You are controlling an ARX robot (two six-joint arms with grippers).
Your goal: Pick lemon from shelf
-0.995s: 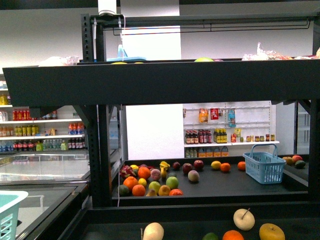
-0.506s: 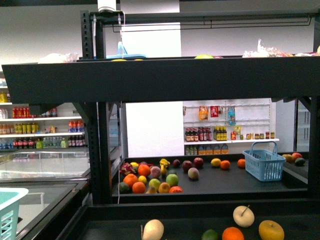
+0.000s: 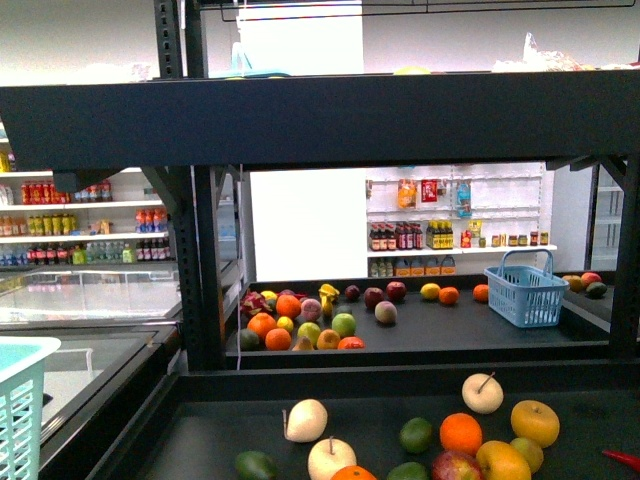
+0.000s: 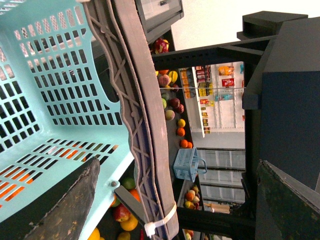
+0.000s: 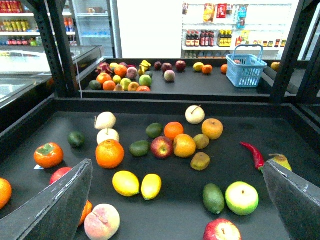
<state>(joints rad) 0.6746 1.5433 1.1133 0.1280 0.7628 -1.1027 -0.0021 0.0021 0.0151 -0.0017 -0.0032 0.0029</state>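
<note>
- R gripper (image 5: 176, 164): fingers (image 5: 60, 205) spread wide, nothing between them. It hangs over the near deck of the shelf (image 5: 165, 106), apart from all the fruit.
- The lemon (image 5: 126, 183) lies on that deck, ahead of the R gripper and within the span of its fingers, nearer one finger than the other and not touching either.
- A second yellow oval fruit (image 5: 151, 186) lies just beside the lemon (looks alike, so check which one you want; I can't tell if they touch).
- An orange (image 5: 110, 153) sits just beyond the lemon, and a peach (image 5: 101, 222) lies on its near side, close to the finger.
- A red chili (image 5: 254, 155) lies well apart from the lemon, toward the other finger.
- L gripper (image 4: 177, 161): also spread wide and empty. It sits beside the rim of a teal basket (image 4: 50, 100), well away from the lemon.
- Front cam shows neither arm, and the lemon is out of its frame.
- A blue basket (image 5: 245, 70) stands on the far deck behind.
</note>
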